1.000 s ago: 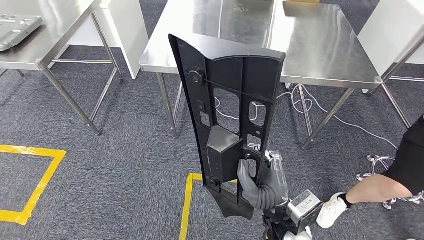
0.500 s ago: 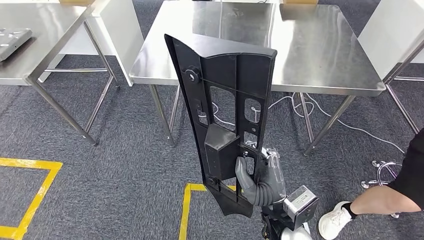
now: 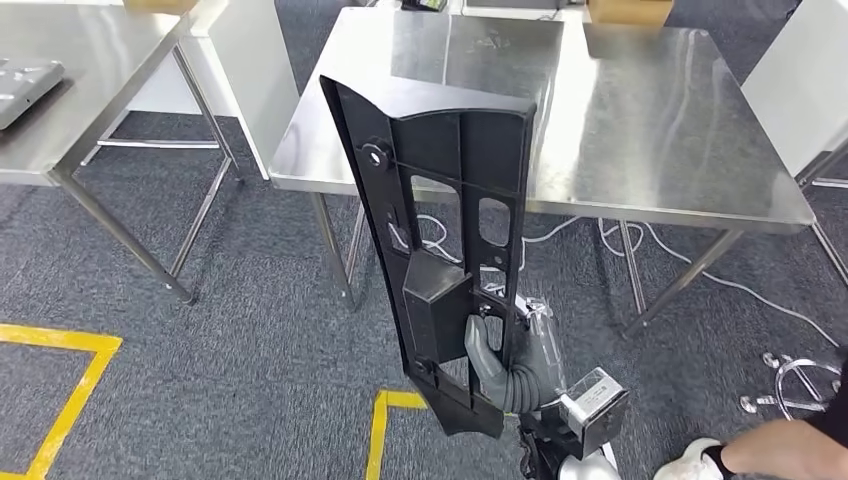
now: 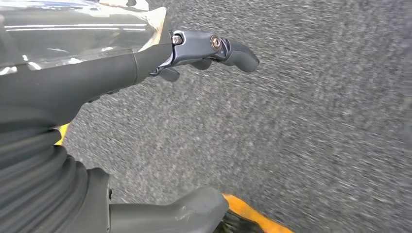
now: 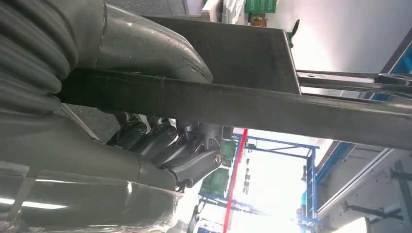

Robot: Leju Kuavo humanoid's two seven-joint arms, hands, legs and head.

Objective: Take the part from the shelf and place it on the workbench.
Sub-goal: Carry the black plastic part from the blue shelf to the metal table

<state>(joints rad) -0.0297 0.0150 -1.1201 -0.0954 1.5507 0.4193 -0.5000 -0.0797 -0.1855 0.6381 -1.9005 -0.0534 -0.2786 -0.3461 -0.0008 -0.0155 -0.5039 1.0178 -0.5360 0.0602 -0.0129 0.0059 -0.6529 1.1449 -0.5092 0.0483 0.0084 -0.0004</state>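
My right hand [image 3: 525,350] grips the part [image 3: 440,230], a long black plastic panel with ribs and cut-out windows, near its lower end; my thumb lies against the boxy block on its face and my fingers [image 5: 189,160] wrap round behind its edge. I hold the part upright, tilted slightly, its wide top end in front of the near edge of the steel bench [image 3: 640,120] ahead, not touching it, its narrow bottom end over the grey carpet [image 3: 240,340]. My left hand [image 4: 145,63] hangs above the carpet with nothing in it, its fingers [image 4: 233,48] stretched out and apart from the thumb. A yellow tape line [image 3: 378,430] runs on the carpet just beside the part's bottom end. White cables [image 3: 690,265] trail under the bench. A second steel bench [image 3: 90,100] stands to the left, carrying a grey tray-like piece [image 3: 25,85]. A person's shoe [image 3: 690,462] and lower leg show at the lower right, beside a wire stand [image 3: 800,380].
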